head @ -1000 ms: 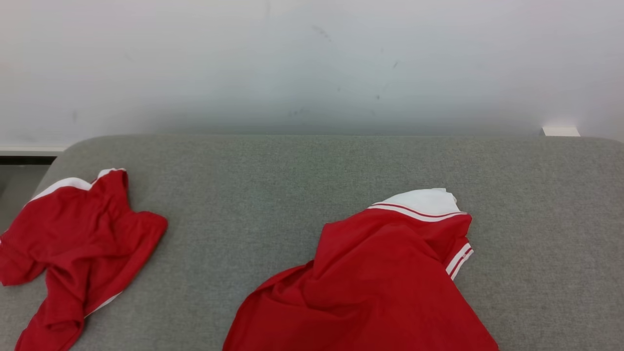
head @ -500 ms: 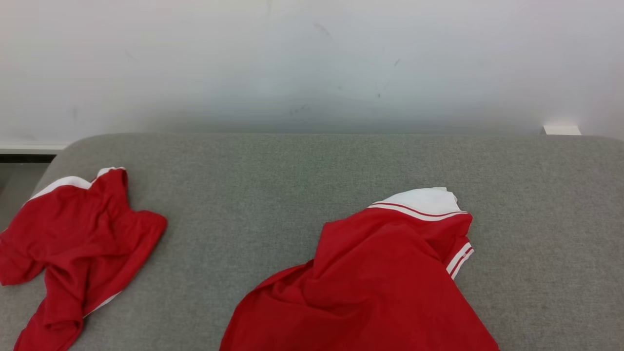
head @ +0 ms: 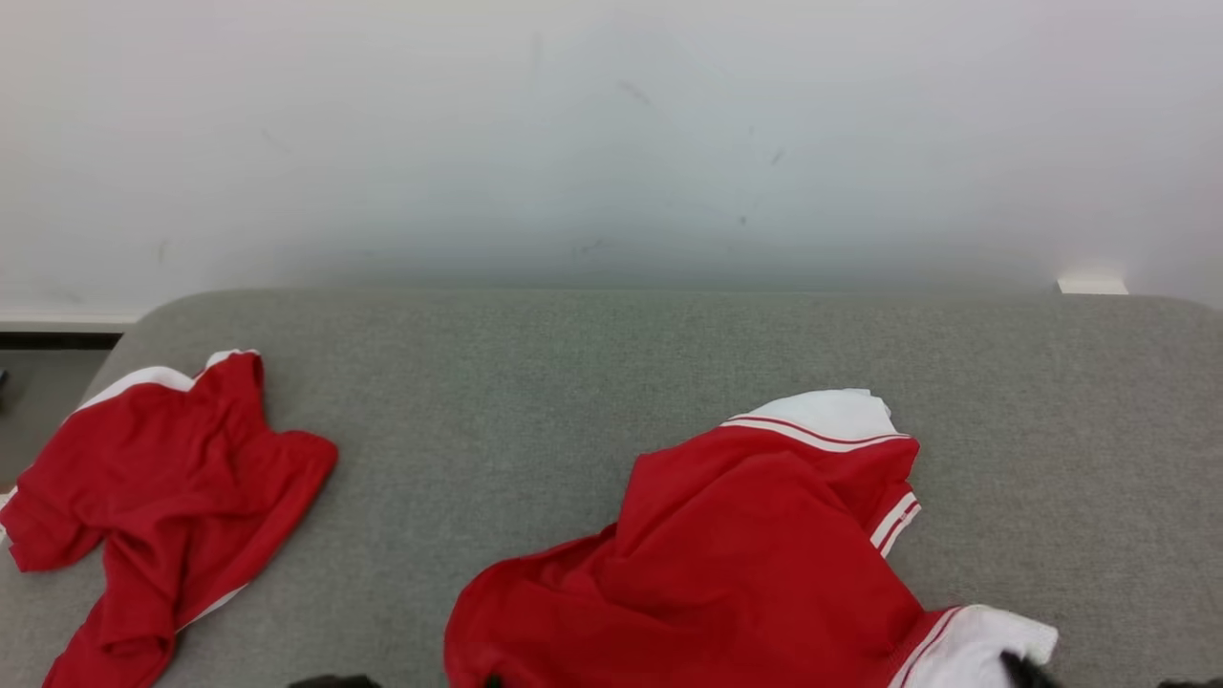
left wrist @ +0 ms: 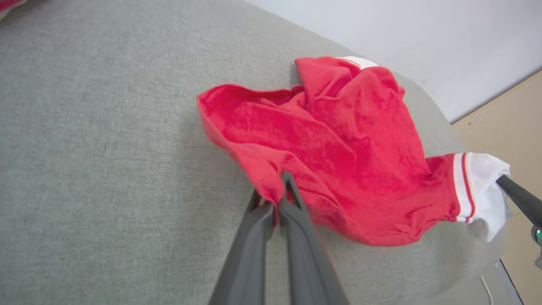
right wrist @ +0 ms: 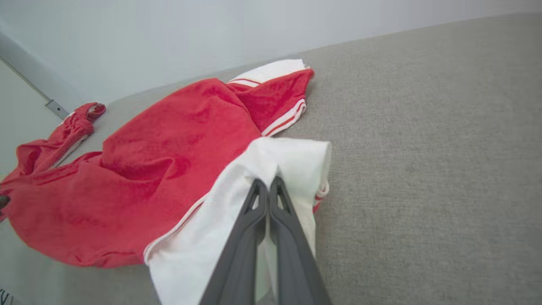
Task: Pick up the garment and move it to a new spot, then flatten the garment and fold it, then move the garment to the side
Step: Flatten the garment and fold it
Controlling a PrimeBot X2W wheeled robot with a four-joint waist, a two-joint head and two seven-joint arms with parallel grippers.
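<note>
Gripping the garment (head: 745, 554) along its near edge, both tools are fully closed: the left gripper (left wrist: 273, 188) pinches a red fold, the right gripper (right wrist: 266, 181) pinches the white cuff. The garment lies crumpled right of centre on the grey cushion (head: 573, 382). A second red garment (head: 162, 487) lies well apart at the left. A white wall (head: 611, 143) stands beyond.

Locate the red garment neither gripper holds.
In the head view, the loose red garment lies crumpled on the grey cushion, at its left edge, apart from the held garment at lower right.
</note>
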